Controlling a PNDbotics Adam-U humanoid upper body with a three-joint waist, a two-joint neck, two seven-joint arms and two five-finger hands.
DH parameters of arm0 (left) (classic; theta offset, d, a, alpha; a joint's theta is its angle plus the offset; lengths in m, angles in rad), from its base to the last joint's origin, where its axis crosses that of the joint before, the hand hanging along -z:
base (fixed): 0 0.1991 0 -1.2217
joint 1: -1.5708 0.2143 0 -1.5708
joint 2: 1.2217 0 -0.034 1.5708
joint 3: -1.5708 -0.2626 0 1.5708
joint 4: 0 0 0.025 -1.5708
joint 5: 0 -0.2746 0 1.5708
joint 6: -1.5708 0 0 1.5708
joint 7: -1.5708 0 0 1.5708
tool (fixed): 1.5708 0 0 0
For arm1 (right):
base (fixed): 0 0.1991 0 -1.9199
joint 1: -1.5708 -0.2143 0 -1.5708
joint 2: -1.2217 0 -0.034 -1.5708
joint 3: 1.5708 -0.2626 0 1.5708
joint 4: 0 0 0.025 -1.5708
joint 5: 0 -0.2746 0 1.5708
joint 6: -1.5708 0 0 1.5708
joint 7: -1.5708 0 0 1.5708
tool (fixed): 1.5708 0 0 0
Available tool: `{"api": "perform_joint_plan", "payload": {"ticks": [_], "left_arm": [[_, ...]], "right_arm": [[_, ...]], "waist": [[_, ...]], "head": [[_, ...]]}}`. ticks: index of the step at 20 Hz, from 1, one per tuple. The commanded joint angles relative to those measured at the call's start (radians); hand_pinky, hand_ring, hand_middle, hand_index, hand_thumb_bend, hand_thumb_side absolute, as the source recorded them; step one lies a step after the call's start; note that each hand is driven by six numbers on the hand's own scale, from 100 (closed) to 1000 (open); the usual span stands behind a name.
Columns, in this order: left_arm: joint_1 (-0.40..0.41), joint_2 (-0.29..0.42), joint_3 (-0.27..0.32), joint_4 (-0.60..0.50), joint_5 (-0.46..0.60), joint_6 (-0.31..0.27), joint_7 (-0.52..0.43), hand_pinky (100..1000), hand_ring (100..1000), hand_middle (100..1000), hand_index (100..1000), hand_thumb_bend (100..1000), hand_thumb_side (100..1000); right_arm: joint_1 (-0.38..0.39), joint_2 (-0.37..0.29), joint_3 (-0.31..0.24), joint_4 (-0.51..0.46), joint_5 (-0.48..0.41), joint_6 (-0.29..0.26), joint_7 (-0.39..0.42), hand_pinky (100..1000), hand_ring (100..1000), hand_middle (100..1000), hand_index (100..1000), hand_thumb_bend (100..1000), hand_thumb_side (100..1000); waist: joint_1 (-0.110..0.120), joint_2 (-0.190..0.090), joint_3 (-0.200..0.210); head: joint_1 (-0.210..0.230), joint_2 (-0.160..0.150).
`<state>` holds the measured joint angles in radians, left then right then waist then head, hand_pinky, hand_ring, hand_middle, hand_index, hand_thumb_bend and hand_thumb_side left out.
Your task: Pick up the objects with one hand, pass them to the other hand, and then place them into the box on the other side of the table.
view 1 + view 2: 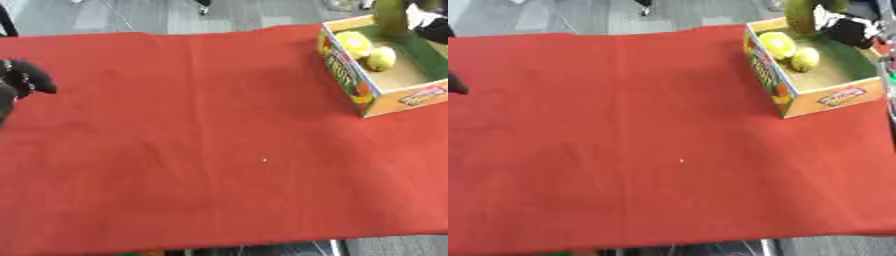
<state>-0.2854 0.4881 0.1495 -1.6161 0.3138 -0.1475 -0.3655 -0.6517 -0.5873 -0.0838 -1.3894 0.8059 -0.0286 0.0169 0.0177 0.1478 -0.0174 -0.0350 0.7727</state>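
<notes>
A cardboard box point(374, 97) with a printed fruit side stands at the table's far right corner. Two yellow-green fruits point(357, 42) point(381, 58) lie inside it near the left wall. My right hand point(847, 26) is over the box's far end, shut on a tall dark green fruit point(801, 15) that is held in the air above the box. Part of the hand and the top of the fruit are cut off by the picture's edge. My left hand point(24, 80) hovers at the left edge of the table, fingers relaxed, holding nothing.
A red cloth point(201, 140) covers the whole table, with a tiny pale speck point(264, 160) near its middle. Grey floor shows beyond the far edge.
</notes>
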Motion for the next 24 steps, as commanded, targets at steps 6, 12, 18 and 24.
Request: {"api": "perform_joint_plan", "payload": {"ticks": [6,12,18,24], "left_arm": [[0.031,-0.091,0.078,-0.106,-0.105,-0.016,0.129,692,603,565,631,727,652],[0.062,-0.169,0.11,-0.118,-0.142,-0.023,0.229,690,603,566,634,675,664],[0.078,-0.253,0.104,-0.122,-0.164,-0.037,0.326,693,608,571,635,641,676],[0.086,-0.292,0.068,-0.112,-0.197,-0.04,0.43,705,615,573,637,621,682]], "right_arm": [[-0.079,-0.047,0.011,0.195,0.036,0.104,0.086,821,892,949,936,547,721],[-0.045,0.015,-0.046,0.14,-0.058,0.017,-0.006,776,834,886,895,301,525],[0.086,0.162,-0.069,-0.016,-0.155,-0.079,-0.102,750,810,875,883,190,521],[0.248,0.333,-0.019,-0.186,-0.26,-0.18,-0.207,736,806,873,873,124,557]], "waist": [[0.0,-0.019,0.007],[-0.015,-0.019,-0.001],[-0.022,-0.019,-0.003],[-0.025,-0.009,-0.006]], "head": [[0.005,-0.003],[0.024,-0.003],[0.065,-0.003],[0.103,-0.003]]}}
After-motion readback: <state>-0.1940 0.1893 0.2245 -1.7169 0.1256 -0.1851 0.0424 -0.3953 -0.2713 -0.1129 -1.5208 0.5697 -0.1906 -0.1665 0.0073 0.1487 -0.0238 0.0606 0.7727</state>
